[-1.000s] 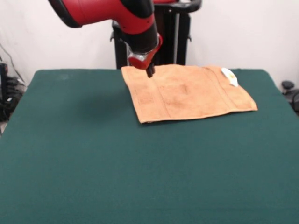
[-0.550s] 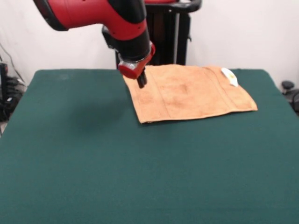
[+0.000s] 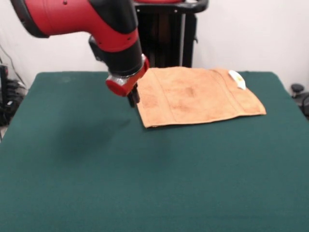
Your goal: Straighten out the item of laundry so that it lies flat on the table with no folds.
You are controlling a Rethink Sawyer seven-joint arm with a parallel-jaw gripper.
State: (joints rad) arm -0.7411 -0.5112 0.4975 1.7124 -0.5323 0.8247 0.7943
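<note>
Green felt table (image 3: 145, 183) fills front view, white wall behind. Only this view given.

Change: gripper (image 3: 133, 98) has slid from towel's far corner, over its side edge, toward camera; now at edge just off cloth. Towel (image 3: 198, 95) itself unmoved, same outline, white tag (image 3: 237, 79) at far side.

Meaning, as judgement: towel looks flat already, no visible folds; task near done, arm likely retreating.

Pose: red-black arm comes down from upper left, wrist tilted. Fingers dark, close together; open or shut, cannot tell.

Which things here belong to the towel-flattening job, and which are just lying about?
Job: orange-tan towel with white tag; green table; gripper at the towel's edge.
Lying about: black stand behind the table; cables at the side.
</note>
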